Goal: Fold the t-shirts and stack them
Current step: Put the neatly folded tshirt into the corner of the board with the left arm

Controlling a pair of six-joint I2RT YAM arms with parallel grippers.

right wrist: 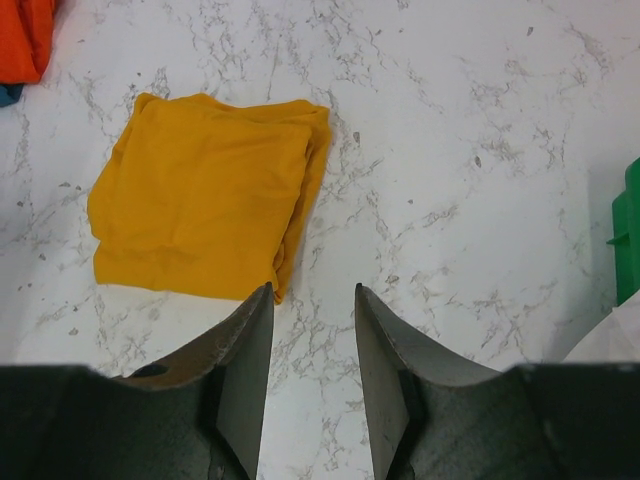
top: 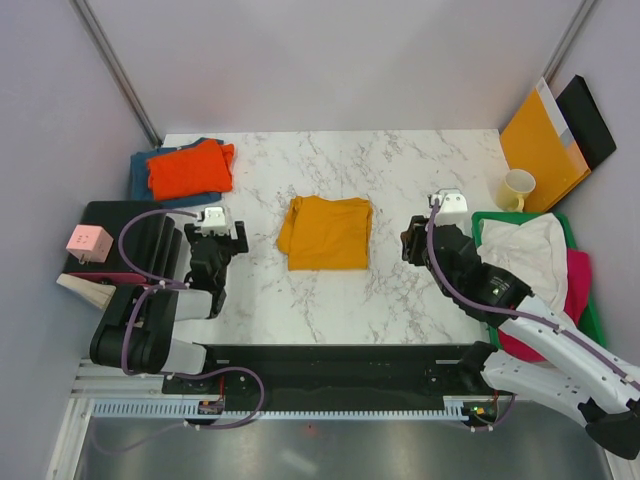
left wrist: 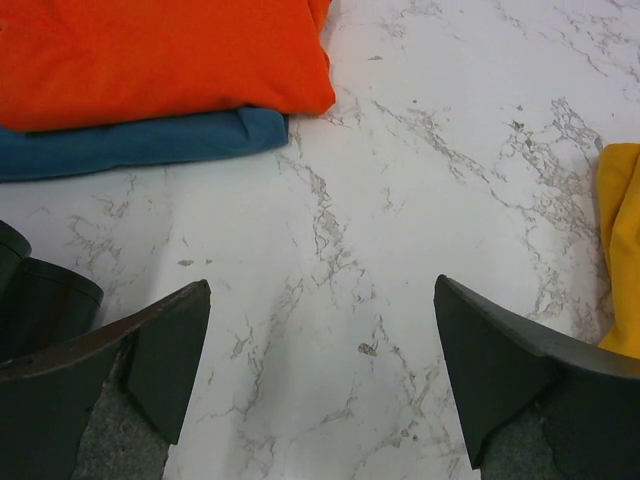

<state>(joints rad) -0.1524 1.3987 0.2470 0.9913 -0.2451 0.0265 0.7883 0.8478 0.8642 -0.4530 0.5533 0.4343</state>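
- T-shirt fabric is being judged soft, light and limp. It is likely to sag and fall open if lifted by one corner, so a pinch through all layers at a folded edge is being advised.
- The mustard-yellow t-shirt (top: 325, 233) is lying folded in a rough square at the middle of the table (top: 400, 165), between the two grippers and touched by neither. Its right edge, where the layers are showing stacked, is being judged the best place for a hold.
- The orange t-shirt (top: 188, 168) is resting folded on the teal-blue t-shirt (top: 140, 172) at the far left corner. This is probably the stack for which the yellow one is being destined.
- The white t-shirt (top: 520, 245) and the magenta t-shirt (top: 577, 278) are lying crumpled in the green bin (top: 594, 318) at the right, not yet folded.
- The left gripper (left wrist: 322, 283) is being held spread wide over bare marble, with nothing between its fingers.
- The right gripper (right wrist: 313, 288) is being held partly apart, released, with nothing gripped, near the yellow tee's right edge.
- An orange-brown envelope (top: 540, 140) and a mug (top: 517, 188) are standing at the far right corner.
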